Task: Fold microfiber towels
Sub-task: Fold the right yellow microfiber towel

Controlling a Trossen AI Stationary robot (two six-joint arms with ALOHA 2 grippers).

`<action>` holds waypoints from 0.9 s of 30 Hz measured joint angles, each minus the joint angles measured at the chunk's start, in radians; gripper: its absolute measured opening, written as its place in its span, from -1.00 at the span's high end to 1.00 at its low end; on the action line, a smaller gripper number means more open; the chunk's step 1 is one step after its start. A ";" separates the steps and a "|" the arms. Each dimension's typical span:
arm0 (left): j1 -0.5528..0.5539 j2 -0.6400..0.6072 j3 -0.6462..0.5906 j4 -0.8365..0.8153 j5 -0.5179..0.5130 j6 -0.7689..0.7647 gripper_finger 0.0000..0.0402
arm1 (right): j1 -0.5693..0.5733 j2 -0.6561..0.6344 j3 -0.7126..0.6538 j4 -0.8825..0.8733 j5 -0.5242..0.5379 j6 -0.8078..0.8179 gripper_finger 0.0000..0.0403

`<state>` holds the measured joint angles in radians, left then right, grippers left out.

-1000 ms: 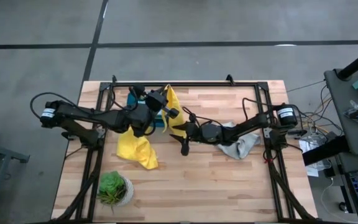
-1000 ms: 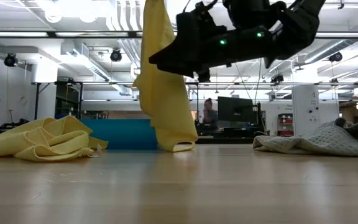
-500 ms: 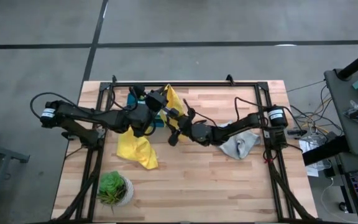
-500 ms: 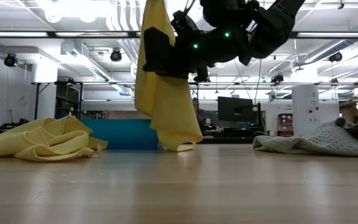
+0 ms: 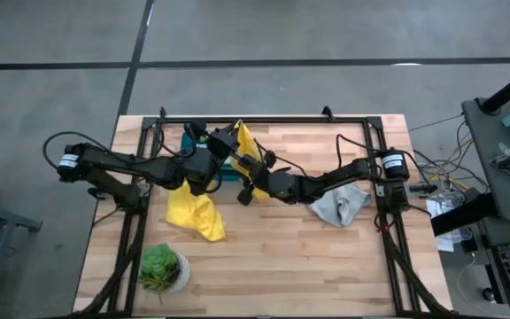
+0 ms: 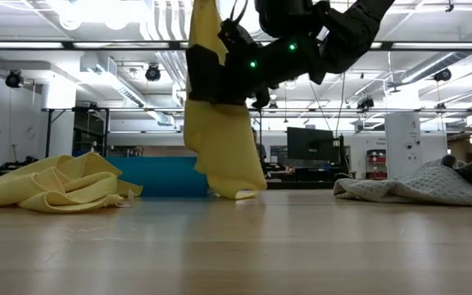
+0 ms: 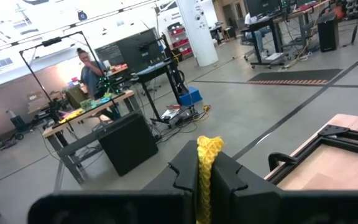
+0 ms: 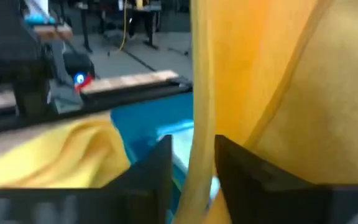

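A yellow microfiber towel (image 6: 220, 139) hangs upright from my left gripper (image 7: 205, 174), which is shut on its top, high over the table's far middle (image 5: 234, 142). The towel's lower end (image 6: 238, 193) touches the tabletop. My right gripper (image 8: 193, 155) has come level from the table's right to the hanging towel (image 5: 248, 159) and is closing on its side edge, partway down. A second yellow towel (image 5: 193, 213) lies crumpled at the left. A pale grey towel (image 5: 339, 206) lies crumpled at the right. My left gripper pinches the bunched top of the yellow towel (image 7: 207, 148) between its two fingers, which point level. A tuft of cloth sticks out above the fingers, and the rest hangs below them. My right gripper has the towel's side edge (image 8: 197, 124) between its two fingers (image 8: 157, 168), coming level from the table's right. The edge runs upright through the gap, and the cloth hangs slack above and below.
A teal tray (image 6: 158, 176) stands behind the hanging towel at the far left. A small potted plant (image 5: 160, 268) stands at the near left corner. A black frame (image 5: 264, 120) runs along the table's far and side edges. Bare wood (image 5: 290, 257) lies at the near middle.
My right gripper has gone toward the table's left, from beside the hanging yellow towel onto its side edge, turning as it went. The towel still hangs from my left gripper, and its lower part has swayed a little.
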<state>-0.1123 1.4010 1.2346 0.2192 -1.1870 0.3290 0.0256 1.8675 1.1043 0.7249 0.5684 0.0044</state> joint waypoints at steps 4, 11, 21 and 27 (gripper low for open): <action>0.000 0.000 0.000 0.000 0.000 0.004 1.00 | 0.024 -0.029 -0.024 -0.067 0.002 -0.055 0.89; -0.005 -0.010 0.000 -0.012 0.005 0.026 1.00 | 0.097 -0.237 -0.027 -0.381 0.000 -0.150 0.96; -0.046 -0.070 0.000 -0.042 0.241 -0.030 1.00 | 0.106 -0.659 0.026 -0.895 -0.164 -0.176 0.96; -0.047 -0.130 -0.003 -0.071 0.322 -0.143 1.00 | 0.085 -0.759 0.180 -1.206 -0.337 -0.154 0.96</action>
<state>-0.1597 1.2707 1.2317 0.1482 -0.8650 0.1862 0.1103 1.1087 1.2842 -0.4808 0.2310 -0.1498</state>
